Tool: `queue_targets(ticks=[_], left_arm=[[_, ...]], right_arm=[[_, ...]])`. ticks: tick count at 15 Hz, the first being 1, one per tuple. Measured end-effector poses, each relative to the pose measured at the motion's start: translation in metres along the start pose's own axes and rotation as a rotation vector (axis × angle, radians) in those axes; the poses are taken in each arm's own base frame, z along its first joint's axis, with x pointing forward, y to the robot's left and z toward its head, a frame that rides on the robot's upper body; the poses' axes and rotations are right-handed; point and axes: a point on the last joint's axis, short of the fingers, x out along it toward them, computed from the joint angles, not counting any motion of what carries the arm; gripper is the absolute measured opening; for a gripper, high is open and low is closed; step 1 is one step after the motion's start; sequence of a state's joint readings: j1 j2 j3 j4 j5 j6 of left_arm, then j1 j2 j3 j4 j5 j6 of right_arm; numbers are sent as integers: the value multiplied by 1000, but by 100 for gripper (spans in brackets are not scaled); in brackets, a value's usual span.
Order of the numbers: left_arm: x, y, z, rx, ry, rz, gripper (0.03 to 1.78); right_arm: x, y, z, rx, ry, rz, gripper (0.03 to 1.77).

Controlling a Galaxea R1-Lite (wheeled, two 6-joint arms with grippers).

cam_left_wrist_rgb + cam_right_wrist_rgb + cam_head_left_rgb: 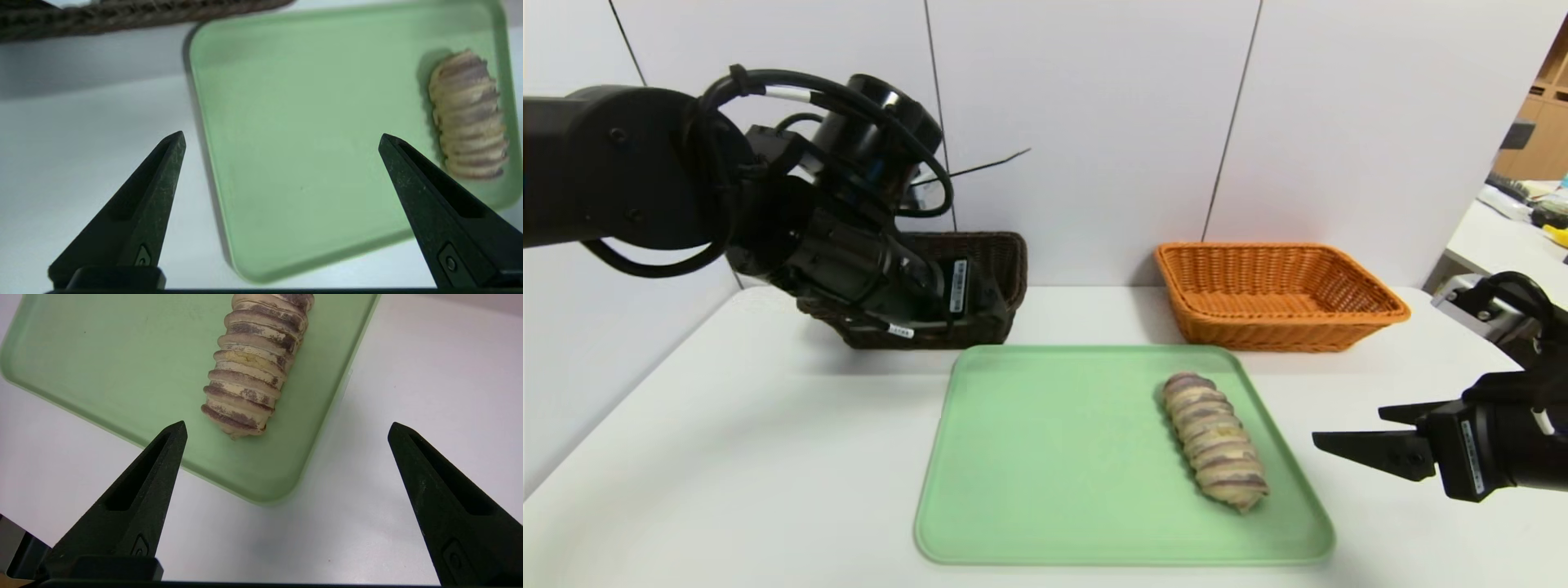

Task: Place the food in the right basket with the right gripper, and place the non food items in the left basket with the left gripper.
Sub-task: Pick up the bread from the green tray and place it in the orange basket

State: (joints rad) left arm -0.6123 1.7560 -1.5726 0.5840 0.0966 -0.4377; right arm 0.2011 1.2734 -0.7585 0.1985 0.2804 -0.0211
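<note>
Bread loaf (252,363) lies on green tray (102,355), near, ahead of right gripper (286,430); jaws wide apart, empty. Left gripper (282,139) also spread wide, empty, above tray's edge.

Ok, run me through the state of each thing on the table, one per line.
Bread loaf: lying on the green tray, untouched.
Orange basket: empty.
Dark basket: contents hidden by the arm.
Left gripper: open, empty.
Right gripper: open, empty, near the loaf.
</note>
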Motion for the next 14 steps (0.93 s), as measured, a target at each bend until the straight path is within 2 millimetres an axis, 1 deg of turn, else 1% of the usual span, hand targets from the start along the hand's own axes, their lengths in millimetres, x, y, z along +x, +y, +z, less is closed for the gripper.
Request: queue_targets(ticks=[2, 5, 8, 14], left_arm=[[-5, -12, -20, 66, 45, -28, 167], [-9, -19, -40, 154, 94, -49, 168], [-12, -23, -47, 185, 107, -62, 169], [-13, -25, -49, 241, 107, -73, 169]], right_arm=[[6, -1, 5, 18, 21, 3, 170], [18, -4, 15, 36, 57, 1, 170], [32, -6, 25, 60, 80, 2, 170], [61, 1, 42, 66, 203, 25, 170]])
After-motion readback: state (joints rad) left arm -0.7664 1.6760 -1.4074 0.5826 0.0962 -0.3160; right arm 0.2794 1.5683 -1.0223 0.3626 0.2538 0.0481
